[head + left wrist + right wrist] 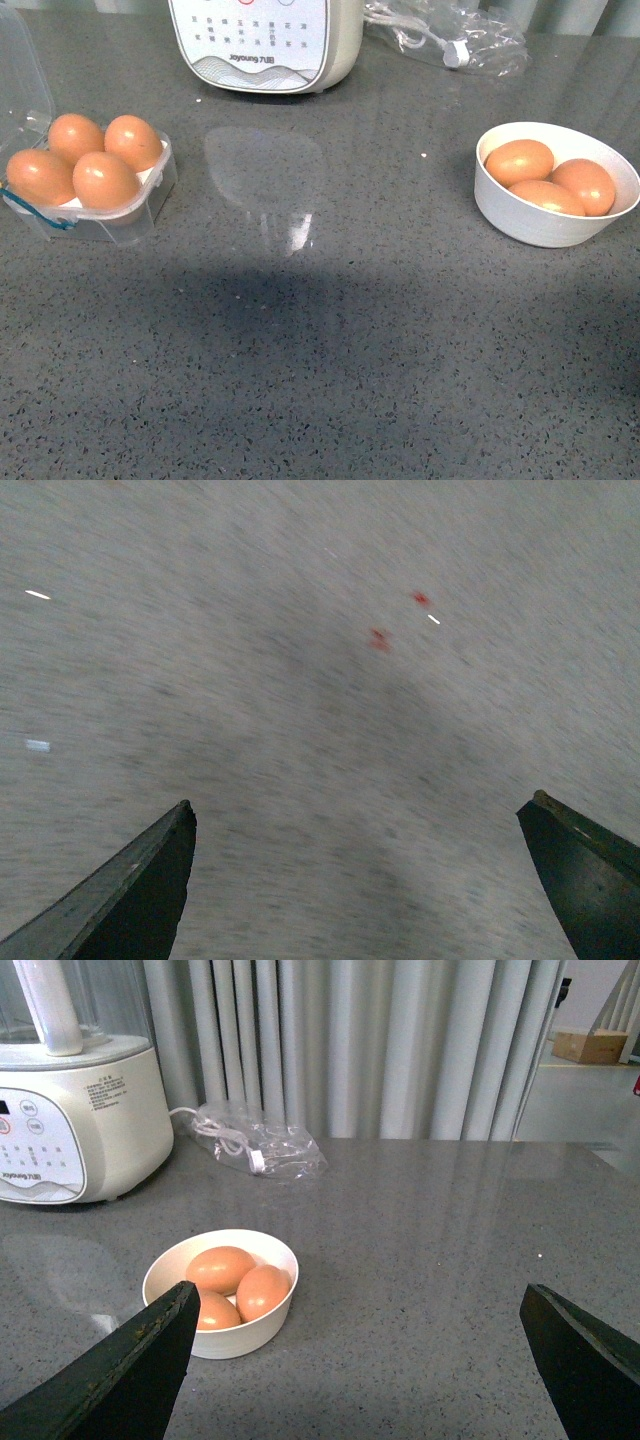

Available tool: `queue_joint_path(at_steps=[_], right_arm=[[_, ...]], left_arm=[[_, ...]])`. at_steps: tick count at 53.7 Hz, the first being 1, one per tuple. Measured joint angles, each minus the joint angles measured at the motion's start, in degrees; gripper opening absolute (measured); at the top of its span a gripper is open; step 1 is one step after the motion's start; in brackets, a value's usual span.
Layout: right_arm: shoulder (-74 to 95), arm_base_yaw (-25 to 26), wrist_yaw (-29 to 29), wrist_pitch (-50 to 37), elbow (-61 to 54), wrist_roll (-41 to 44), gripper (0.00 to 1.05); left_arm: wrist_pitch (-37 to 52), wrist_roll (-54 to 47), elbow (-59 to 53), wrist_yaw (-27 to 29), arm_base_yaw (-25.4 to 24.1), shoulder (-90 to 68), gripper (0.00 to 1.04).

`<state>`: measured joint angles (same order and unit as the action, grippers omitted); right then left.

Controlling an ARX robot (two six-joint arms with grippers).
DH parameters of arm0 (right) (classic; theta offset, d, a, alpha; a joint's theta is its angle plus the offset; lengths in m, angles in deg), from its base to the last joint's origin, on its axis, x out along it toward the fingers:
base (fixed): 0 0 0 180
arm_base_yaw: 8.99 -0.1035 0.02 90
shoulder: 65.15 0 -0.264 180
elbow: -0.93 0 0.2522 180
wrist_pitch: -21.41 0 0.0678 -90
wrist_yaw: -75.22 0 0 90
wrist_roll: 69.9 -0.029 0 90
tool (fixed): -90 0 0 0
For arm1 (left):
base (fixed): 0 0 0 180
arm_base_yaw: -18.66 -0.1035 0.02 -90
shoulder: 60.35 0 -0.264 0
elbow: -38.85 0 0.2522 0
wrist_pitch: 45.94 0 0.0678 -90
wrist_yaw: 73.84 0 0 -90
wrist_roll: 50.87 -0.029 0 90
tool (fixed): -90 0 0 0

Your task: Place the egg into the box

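The left end effector hangs over the bench with its two dark fingers spread wide and nothing between them. This view is smeared, so little shows beyond grey speckled surface and a couple of small red specks, possibly marks on the stone. The right end effector is likewise released, fingers far apart and empty, and it looks across the bench toward a white bowl.

In the front view neither arm shows. The near part of the bench carries only a broad shadow. Further back on the left stands the box, clear plastic with a thin blue loop at its near left corner and its lid tipped open behind. All four hollows are filled: the nearest egg lies in the front right hollow, touching its three neighbours. Well apart on the right, the bowl holds three more eggs lying against one another.

At the far edge stands a white kitchen appliance with a printed control panel, and beside it lies a clear plastic bag holding a white cable. A pale pleated curtain hangs behind the bench.
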<state>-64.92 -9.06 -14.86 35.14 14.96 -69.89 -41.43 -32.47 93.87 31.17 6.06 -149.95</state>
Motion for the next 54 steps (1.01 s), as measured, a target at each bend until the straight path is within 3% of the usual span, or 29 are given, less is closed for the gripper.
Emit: queue_joint_path(at_steps=[7, 9, 14, 18, 22, 24, 27, 30, 40, 46, 54], right_arm=[[0.00, 0.00, -0.04, 0.00, 0.00, 0.02, 0.97], [0.00, 0.00, -0.07, 0.00, 0.00, 0.02, 0.97], [0.00, -0.02, -0.04, 0.00, 0.00, 0.00, 0.97], [0.00, 0.00, 0.17, 0.00, 0.00, 0.00, 0.97], [0.00, 0.00, 0.24, 0.00, 0.02, 0.00, 0.97], [0.00, 0.00, 0.17, 0.00, 0.00, 0.00, 0.97], [-0.02, -0.02, 0.00, 0.00, 0.00, 0.00, 0.97], [0.02, 0.04, -0.31, 0.00, 0.00, 0.04, 0.97], [-0.02, 0.04, 0.15, 0.02, 0.00, 0.02, 0.97], [-0.02, 0.04, -0.04, 0.02, 0.00, 0.02, 0.97], [-0.02, 0.04, 0.00, 0.00, 0.00, 0.02, 0.97]], left_arm=[[-5.38, 4.66, 3.08, -11.63, 5.29, -2.08, 0.98], [-5.05, 5.90, 2.97, -11.96, 6.01, -1.73, 0.98], [-5.07, 9.16, 2.10, -8.17, 4.98, 0.85, 0.98], [-1.73, 8.87, -0.39, -0.50, 1.92, 3.78, 0.98], [0.24, 8.24, -2.25, 1.20, -0.85, 5.07, 0.97], [7.17, 4.94, -4.63, -5.73, -2.40, 4.70, 0.92], [27.32, -4.74, -12.52, -20.83, -4.09, 4.13, 0.78], [37.75, -10.99, -18.05, -27.21, -2.56, 5.70, 0.66], [40.52, -17.11, -27.26, -24.85, 2.80, 16.57, 0.23], [39.10, -17.27, -30.73, -22.75, 4.15, 20.81, 0.03], [40.87, -17.73, -34.75, -21.38, 5.81, 23.17, 0.04]])
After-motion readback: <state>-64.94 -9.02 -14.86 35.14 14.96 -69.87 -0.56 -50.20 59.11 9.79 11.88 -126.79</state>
